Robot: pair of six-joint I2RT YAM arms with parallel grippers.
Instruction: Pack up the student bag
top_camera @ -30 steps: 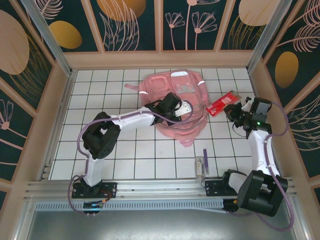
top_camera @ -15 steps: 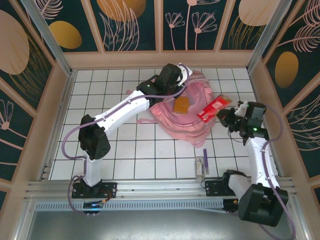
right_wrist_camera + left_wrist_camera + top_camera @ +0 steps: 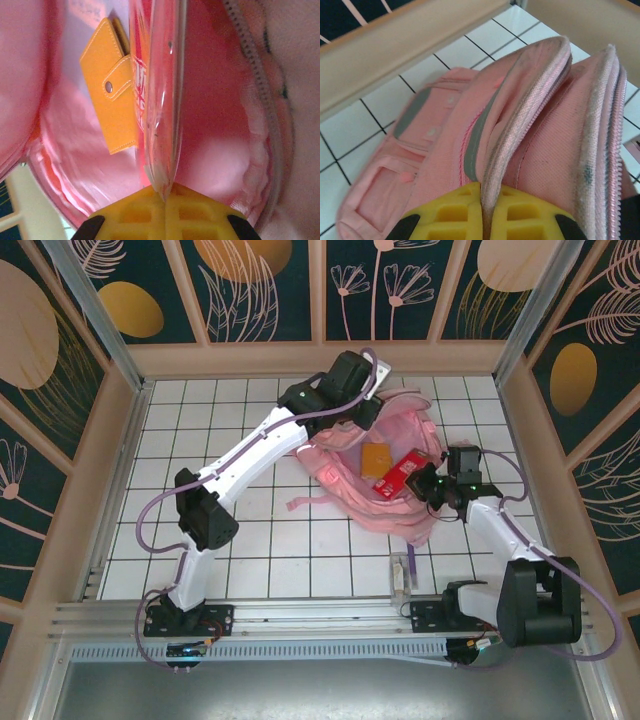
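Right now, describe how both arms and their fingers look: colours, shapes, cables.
The left arm and right arm are alike: slim white links between bulky black joints, with a purple cable looping loosely outside each. The fingers are yellow plastic with a moulded grid pattern and black corners.

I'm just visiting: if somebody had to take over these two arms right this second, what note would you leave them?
Left gripper: shut on the rim of the student bag, holding its mouth open.
Right gripper: shut on a flat red packet, its far end inside the opening.
Done: an orange wallet lies in the bag.
Left to do: release the packet inside; a thin purple item lies on the table near the right arm's base, probably to pack too; bag unzipped.
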